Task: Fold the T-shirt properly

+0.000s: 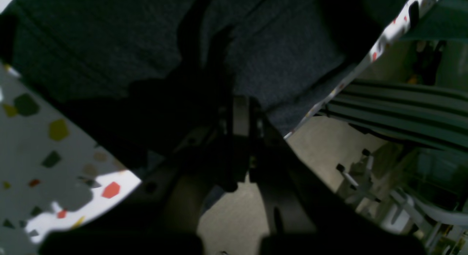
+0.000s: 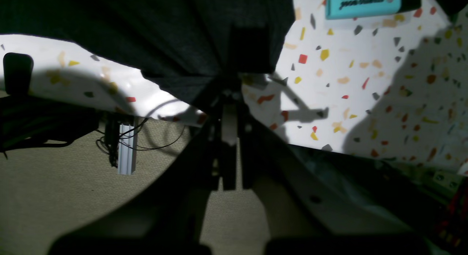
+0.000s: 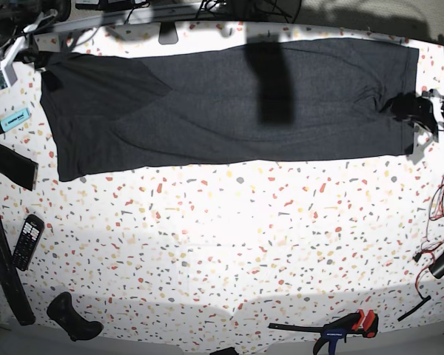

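Fabric, left wrist view: my left gripper (image 1: 219, 46) pinches the T-shirt (image 1: 109, 39), jaws pressed together. Right wrist view: right gripper (image 2: 248, 53) likewise clamped on cloth. Base view: shirt spans the table's (image 3: 222, 244) far edge; advise lifting both ends evenly.

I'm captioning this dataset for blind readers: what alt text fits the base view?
A dark T-shirt lies folded into a long band across the far side of a speckled table, with a gripper at each end. A highlighter and remote lie at the view's left edge.
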`<state>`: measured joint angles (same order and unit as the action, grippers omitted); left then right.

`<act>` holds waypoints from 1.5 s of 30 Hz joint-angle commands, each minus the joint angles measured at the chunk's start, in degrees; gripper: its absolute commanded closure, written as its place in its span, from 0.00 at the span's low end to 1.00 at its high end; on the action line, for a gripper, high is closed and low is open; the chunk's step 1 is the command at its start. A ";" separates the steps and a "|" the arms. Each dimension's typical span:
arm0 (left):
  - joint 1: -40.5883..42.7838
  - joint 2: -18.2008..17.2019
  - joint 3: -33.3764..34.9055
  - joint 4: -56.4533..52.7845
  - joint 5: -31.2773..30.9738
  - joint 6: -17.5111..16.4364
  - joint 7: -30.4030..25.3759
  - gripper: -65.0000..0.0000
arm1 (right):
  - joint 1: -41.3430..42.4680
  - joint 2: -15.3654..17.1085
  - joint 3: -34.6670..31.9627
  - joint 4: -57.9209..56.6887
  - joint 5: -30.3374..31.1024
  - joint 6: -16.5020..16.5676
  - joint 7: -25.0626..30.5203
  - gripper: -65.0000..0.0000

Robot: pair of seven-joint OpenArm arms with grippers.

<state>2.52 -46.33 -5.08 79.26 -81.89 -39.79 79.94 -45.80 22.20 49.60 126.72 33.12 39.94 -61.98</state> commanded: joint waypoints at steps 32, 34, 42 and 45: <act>4.00 20.22 -0.55 27.54 38.40 8.83 -21.40 0.59 | 1.53 0.83 0.63 0.92 7.85 -2.99 5.60 1.00; 4.00 22.36 -0.55 27.54 38.40 8.76 -21.55 0.59 | 2.73 0.81 0.63 0.92 7.82 -3.80 5.60 1.00; 4.02 24.41 -0.50 27.54 38.40 8.76 -21.49 0.59 | 15.39 0.79 -0.09 0.87 7.82 -4.46 -0.46 1.00; 4.00 24.39 -0.48 27.54 38.40 8.76 -21.49 0.59 | 19.67 0.48 -1.77 0.57 7.34 -4.48 -1.51 1.00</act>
<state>7.11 -21.45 -5.19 105.91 -42.78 -30.79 59.57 -26.11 21.91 47.40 126.63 40.32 35.55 -64.16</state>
